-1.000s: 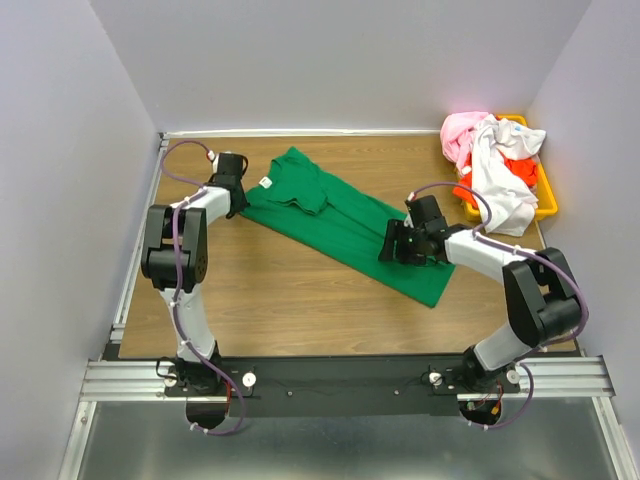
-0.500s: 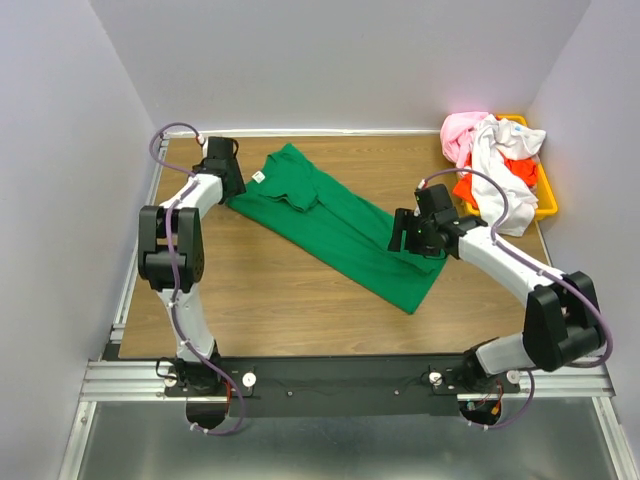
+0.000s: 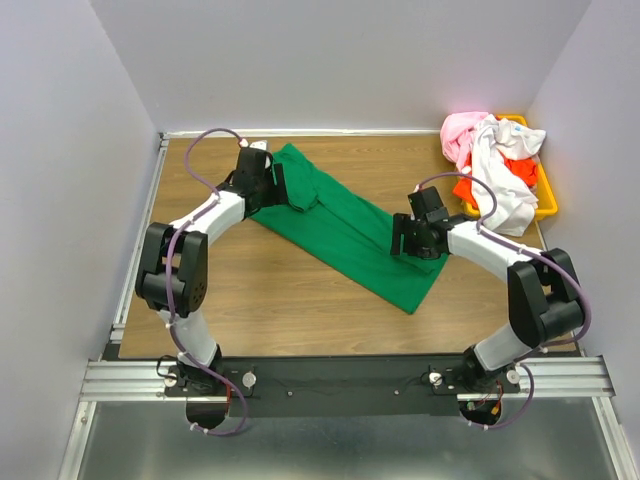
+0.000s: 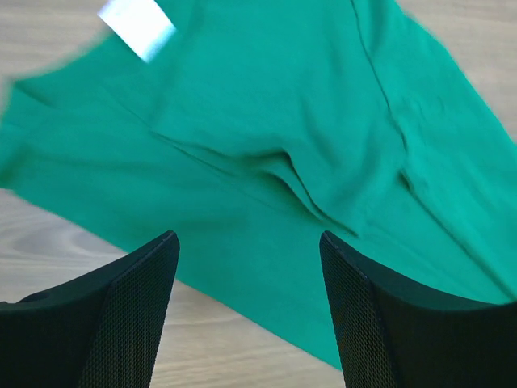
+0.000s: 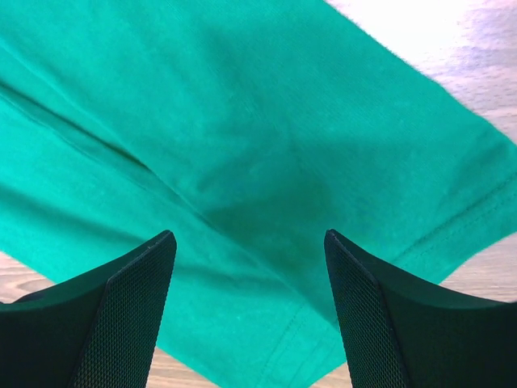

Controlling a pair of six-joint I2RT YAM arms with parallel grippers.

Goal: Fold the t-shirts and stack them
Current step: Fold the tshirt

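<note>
Hiding the green tee's [image 3: 350, 232] collar end from above, my left gripper [image 4: 246, 236] hangs wide open, empty. Tee lies diagonal mid-table [image 3: 290, 295], bare wood all round. Right gripper [image 5: 248, 234], wide open, empty, over its hem corner. Other tees [image 3: 497, 165] heaped in bin [image 3: 547, 205], far right. Left arm swung right since earlier.

- One green t-shirt [image 3: 350, 235] was there, with one white neck label [image 4: 137, 28].
- There was one table [image 3: 280, 290].
- There was one yellow-orange bin [image 3: 546, 200].
- Three more garments could be counted by colour: one pink t-shirt [image 3: 462, 132], one white t-shirt [image 3: 500, 180] and one orange-red t-shirt [image 3: 524, 168]. Whether the heap hid others could not be told.
- There were two arms: one left arm [image 3: 215, 215] and one right arm [image 3: 485, 250].
- There were two grippers: one left gripper [image 4: 246, 238] and one right gripper [image 5: 250, 234], each with two fingers [image 4: 129, 315].
</note>
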